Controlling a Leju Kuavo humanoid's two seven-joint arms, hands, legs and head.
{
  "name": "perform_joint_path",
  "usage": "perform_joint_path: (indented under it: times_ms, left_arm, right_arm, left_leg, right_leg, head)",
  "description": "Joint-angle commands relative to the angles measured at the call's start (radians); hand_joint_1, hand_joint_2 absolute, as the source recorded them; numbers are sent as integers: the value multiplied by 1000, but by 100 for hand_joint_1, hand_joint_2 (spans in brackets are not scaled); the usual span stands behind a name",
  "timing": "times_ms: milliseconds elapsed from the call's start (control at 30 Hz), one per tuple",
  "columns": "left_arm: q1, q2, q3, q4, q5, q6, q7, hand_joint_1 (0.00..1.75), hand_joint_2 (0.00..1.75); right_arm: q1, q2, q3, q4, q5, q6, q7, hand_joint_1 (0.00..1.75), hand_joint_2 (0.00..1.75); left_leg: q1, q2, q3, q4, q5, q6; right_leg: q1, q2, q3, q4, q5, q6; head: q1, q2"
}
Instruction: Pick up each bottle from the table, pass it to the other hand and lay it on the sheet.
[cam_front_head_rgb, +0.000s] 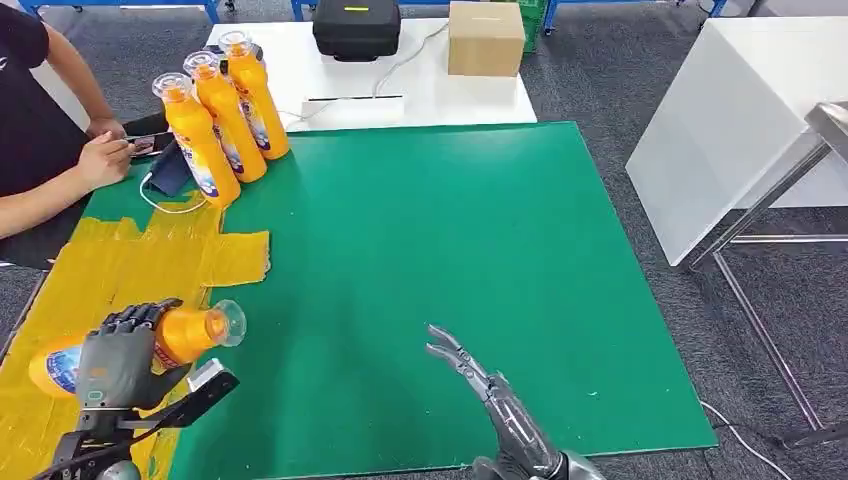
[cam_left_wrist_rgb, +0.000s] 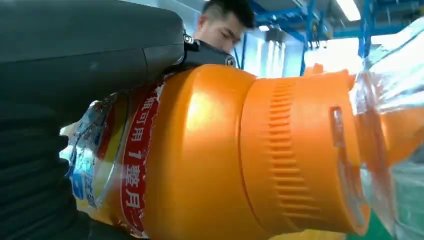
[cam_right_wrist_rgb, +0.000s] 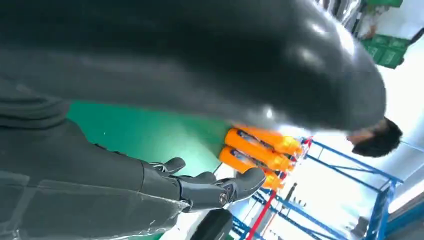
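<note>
My left hand (cam_front_head_rgb: 118, 362) grips an orange bottle (cam_front_head_rgb: 185, 334) lying on its side over the yellow sheet (cam_front_head_rgb: 150, 260) at the table's near left, its clear cap pointing right. Up close the same bottle (cam_left_wrist_rgb: 240, 155) shows its ribbed orange neck and red label, with my left hand (cam_left_wrist_rgb: 75, 65) wrapped over it. Three more orange bottles (cam_front_head_rgb: 225, 115) stand upright in a row at the far left of the green mat (cam_front_head_rgb: 450, 250); the three bottles (cam_right_wrist_rgb: 257, 150) also appear beyond my right hand. My right hand (cam_front_head_rgb: 480, 385) hovers open over the mat's near middle, fingers (cam_right_wrist_rgb: 220, 187) extended and empty.
A person (cam_front_head_rgb: 40, 130) sits at the far left holding a phone, an arm resting near the sheet. Behind the mat, a white table (cam_front_head_rgb: 420, 90) carries a black case (cam_front_head_rgb: 357, 28) and a cardboard box (cam_front_head_rgb: 486, 38). Another white table (cam_front_head_rgb: 740, 120) stands at right.
</note>
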Motion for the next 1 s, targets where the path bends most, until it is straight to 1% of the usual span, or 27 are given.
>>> perform_joint_path:
  times_ms: [33,67,100,167,233,267,300,467,500,533,633,667,800,867,933,1000]
  left_arm:
    - [-133,172,-77,482,-99,-26,10,175,175]
    - [-133,172,-77,482,-99,-26,10,175,175]
    - [-133,172,-77,482,-99,-26,10,175,175]
    - [-137,194,-83,492,-124,-36,17,175,175]
    - [-152,216,-68,518,-77,-57,-14,175,175]
    - [-153,228,-67,521,-79,-58,-22,175,175]
    - [-151,239,-73,519,-83,-62,-31,175,175]
    - [-150,264,-90,501,-42,-115,-83,175,175]
    - [-150,274,-102,503,-53,-102,-90,9,175]
    - [-152,283,-111,504,-68,-110,-82,0,0]
    - [-146,304,-121,494,-79,-98,-89,0,0]
    - [-141,296,-108,485,-52,-75,-99,0,0]
    - [-128,296,-99,435,-34,-56,-115,0,0]
    - [-109,300,-93,391,-12,-18,-146,0,0]
    - [-109,300,-93,391,-12,-18,-146,0,0]
    - [-84,302,-87,350,-27,27,-152,0,0]
  right_arm:
    - [-46,-3,-42,36,-24,62,0,0,0]
    - [-46,-3,-42,36,-24,62,0,0,0]
    - [-46,-3,-42,36,-24,62,0,0,0]
    - [-50,-7,-42,33,-22,68,-5,0,0]
    - [-53,-2,-45,24,-19,74,-11,0,0]
    - [-54,0,-48,23,-19,76,-11,0,0]
    - [-58,1,-51,27,-19,80,-13,0,0]
    - [-67,4,-56,28,-21,99,-22,0,0]
    - [-68,1,-55,26,-20,102,-26,0,0]
    - [-72,-1,-56,27,-21,106,-27,0,0]
    - [-77,-5,-58,28,-21,109,-29,0,0]
    - [-75,-6,-61,28,-18,107,-33,0,0]
    - [-69,-11,-60,23,-6,104,-37,0,0]
    - [-68,-14,-60,22,-3,100,-39,0,0]
    - [-68,-14,-60,22,-3,100,-39,0,0]
    - [-67,-16,-60,27,-4,101,-40,0,0]
  left_leg:
    - [0,-1,9,-6,1,-2]
    - [0,-1,10,-6,1,-3]
    - [0,2,6,-3,0,-1]
    - [1,1,6,-2,-1,-1]
    - [1,0,5,-2,-1,-1]
    - [1,0,3,-1,0,-1]
    - [2,0,4,-1,-1,-2]
    - [2,3,5,-1,0,-2]
    - [2,3,3,-1,0,-2]
    - [2,3,4,-2,0,-2]
    - [2,3,5,-2,0,-2]
    - [2,3,4,-2,0,-2]
    - [2,2,7,-2,0,-3]
    - [2,1,6,-1,0,-3]
    - [2,2,5,-1,-1,-3]
    - [2,2,5,-1,-1,-3]
  right_leg:
    - [0,-3,8,-3,-1,-1]
    - [0,-3,9,-4,-1,-2]
    - [0,1,5,-2,0,-1]
    - [1,-1,4,-1,-1,-1]
    - [1,-2,4,-1,0,-2]
    - [1,-1,2,0,0,-2]
    - [2,-2,3,0,0,-2]
    - [1,2,3,0,1,-3]
    - [1,1,3,0,1,-3]
    - [1,1,3,0,1,-3]
    - [1,1,4,0,1,-3]
    - [1,1,3,0,1,-3]
    - [2,0,5,1,0,-3]
    - [2,0,4,1,0,-2]
    - [2,0,4,1,0,-2]
    - [1,0,3,1,0,-2]
  head:
    - [0,0]
    - [0,0]
    - [0,0]
    - [0,0]
    - [0,0]
    - [0,0]
    - [0,0]
    - [0,0]
    - [0,0]
    - [0,0]
    - [0,0]
    - [0,0]
    - [0,0]
    - [0,0]
    - [0,0]
    - [0,0]
